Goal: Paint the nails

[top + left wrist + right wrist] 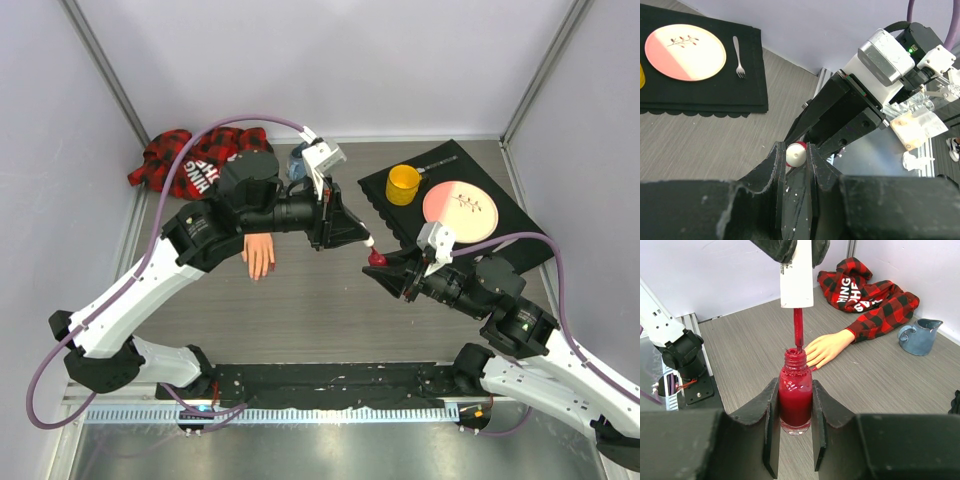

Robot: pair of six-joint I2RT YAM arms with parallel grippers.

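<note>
The peach mannequin hand point(258, 255) lies flat on the table, its plaid sleeve point(190, 160) running to the back left. It also shows in the right wrist view point(827, 349), fingers pointing left toward the bottle; one nail point(814, 368) looks red, the others are too small to judge. My right gripper point(795, 407) is shut on the open red polish bottle point(795, 400), upright, right of the hand point(378, 260). My left gripper point(795, 156) is shut on the white cap point(796, 154). Its brush stem point(798, 330) hangs down into the bottle's neck.
A black placemat point(520, 215) at the back right carries a pink plate point(460, 208), a fork point(739, 57) and a yellow cup point(403, 184). A blue jug point(917, 336) stands behind the hand near the sleeve. Grey walls enclose the table.
</note>
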